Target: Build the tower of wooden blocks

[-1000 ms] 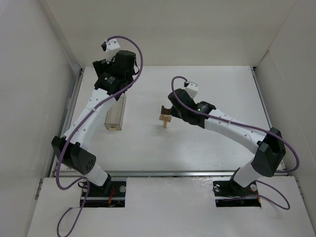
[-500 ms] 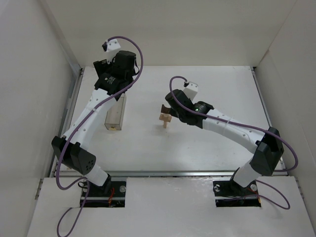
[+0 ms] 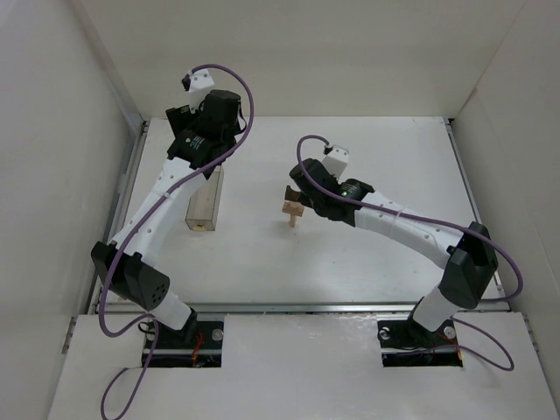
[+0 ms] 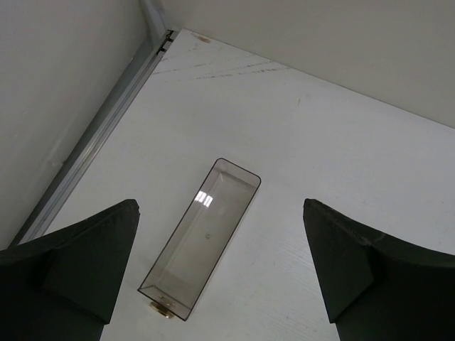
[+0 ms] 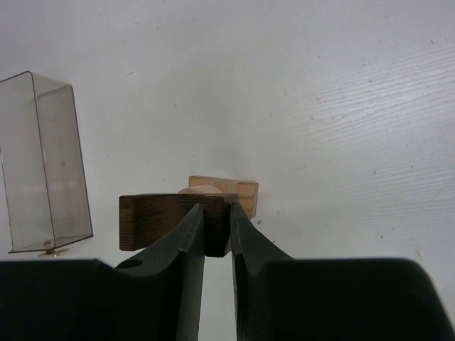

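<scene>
**woodnut:** so what's the right gripper (image 5: pixel 217 213) doing, has it got anything?

**yam_fan:** yep, it's pinched shut on the dark brown block (image 5: pixel 160 222). In the wrist cam the two fingers squeeze the block's right end and most of it sticks out to the left. Directly behind it you can see the pale tan crosspiece (image 5: pixel 238 190). Can't tell if the dark one is actually touching the tan piece or hanging just over it.

**woodnut:** and where's the wood block tower (image 3: pixel 292 211) on the table (image 3: pixel 367 262)?

**yam_fan:** about mid-table in the top cam, right at the tip of the right arm. The tan post stands upright with the crosspiece on it.

**woodnut:** left side?

**yam_fan:** the left gripper (image 4: pixel 220 206) is spread as wide as it goes, with nothing in it. It's up over the far left part of the table, looking down at the clear plastic box (image 4: pixel 206 241), which sits between the fingers in that view, but the fingers aren't touching it. The box is well apart from the tower, off to its left.
</scene>
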Controlling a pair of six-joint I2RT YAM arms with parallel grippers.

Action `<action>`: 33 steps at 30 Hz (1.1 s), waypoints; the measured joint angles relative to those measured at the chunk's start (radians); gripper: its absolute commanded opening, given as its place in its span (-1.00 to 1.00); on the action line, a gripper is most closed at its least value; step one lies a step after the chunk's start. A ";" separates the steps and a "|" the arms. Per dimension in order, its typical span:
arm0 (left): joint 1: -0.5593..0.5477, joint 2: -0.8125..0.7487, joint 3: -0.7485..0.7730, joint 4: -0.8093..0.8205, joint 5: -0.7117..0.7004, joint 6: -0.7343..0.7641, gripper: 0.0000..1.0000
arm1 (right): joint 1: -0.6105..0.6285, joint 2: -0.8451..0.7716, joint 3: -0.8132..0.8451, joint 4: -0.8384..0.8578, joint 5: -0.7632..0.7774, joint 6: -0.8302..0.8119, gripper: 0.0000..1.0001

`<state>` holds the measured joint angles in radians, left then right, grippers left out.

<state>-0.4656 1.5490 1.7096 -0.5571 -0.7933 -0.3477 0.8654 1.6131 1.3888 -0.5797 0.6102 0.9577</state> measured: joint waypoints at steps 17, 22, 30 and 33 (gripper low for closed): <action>0.000 0.000 -0.008 0.016 0.010 0.009 1.00 | 0.000 0.006 0.010 -0.020 0.000 0.000 -1.00; 0.000 0.000 -0.015 0.015 0.015 0.010 1.00 | 0.000 0.014 0.012 -0.020 0.000 -0.001 -1.00; 0.000 0.000 -0.015 0.016 0.016 0.010 1.00 | 0.000 0.018 0.024 -0.021 0.000 -0.001 -1.00; 0.000 0.000 -0.015 0.016 0.017 0.015 1.00 | 0.000 0.018 0.024 -0.022 0.000 -0.001 -1.00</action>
<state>-0.4656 1.5486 1.6943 -0.5411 -0.7765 -0.3328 0.8654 1.6314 1.4132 -0.6014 0.6102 0.9569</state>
